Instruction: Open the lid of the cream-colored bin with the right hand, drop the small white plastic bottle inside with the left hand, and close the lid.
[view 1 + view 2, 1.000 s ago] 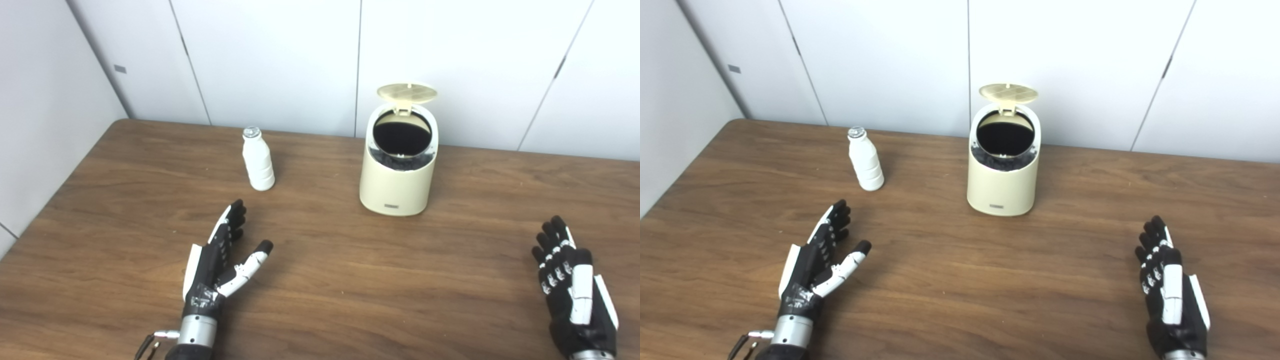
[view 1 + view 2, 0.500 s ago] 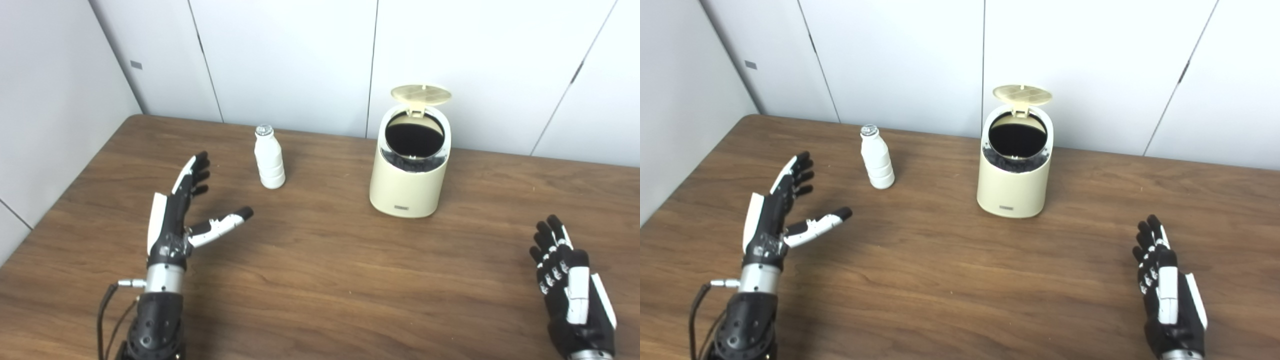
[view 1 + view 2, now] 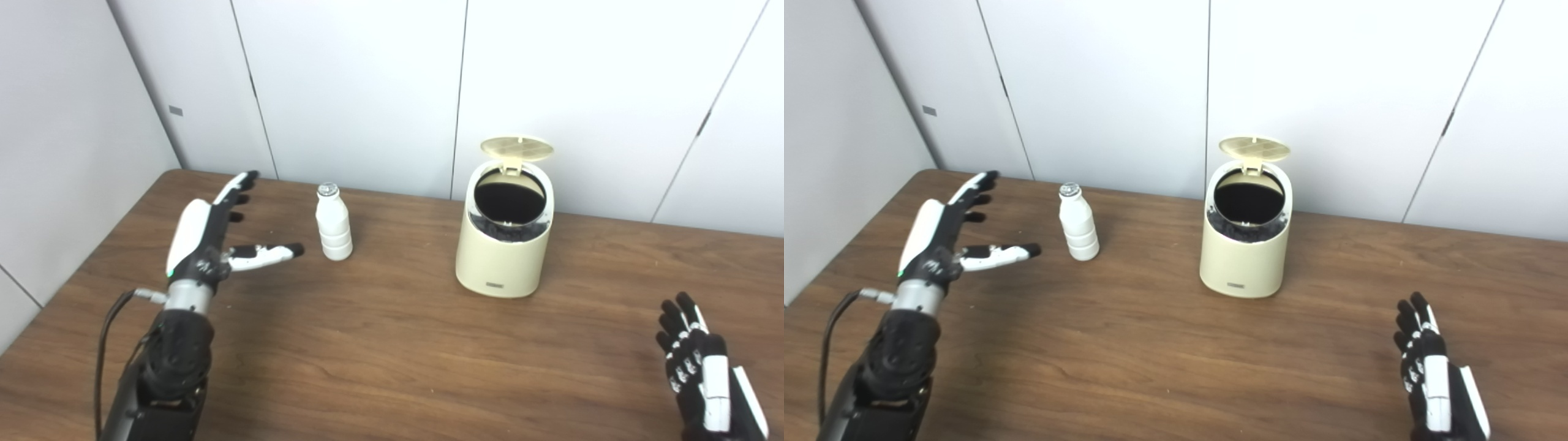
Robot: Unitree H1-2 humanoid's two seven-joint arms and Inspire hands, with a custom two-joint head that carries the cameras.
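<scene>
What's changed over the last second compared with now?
The left hand has lifted off the table, swung out to the left and reached forward; it is now open beside the bottle, not touching it. The camera also shifted. The bottle stays upright, the bin lid stays open, and the right hand stays open at the near right.

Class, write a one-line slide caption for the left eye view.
Open left hand nears white bottle; cream bin stands lid-up.
</scene>
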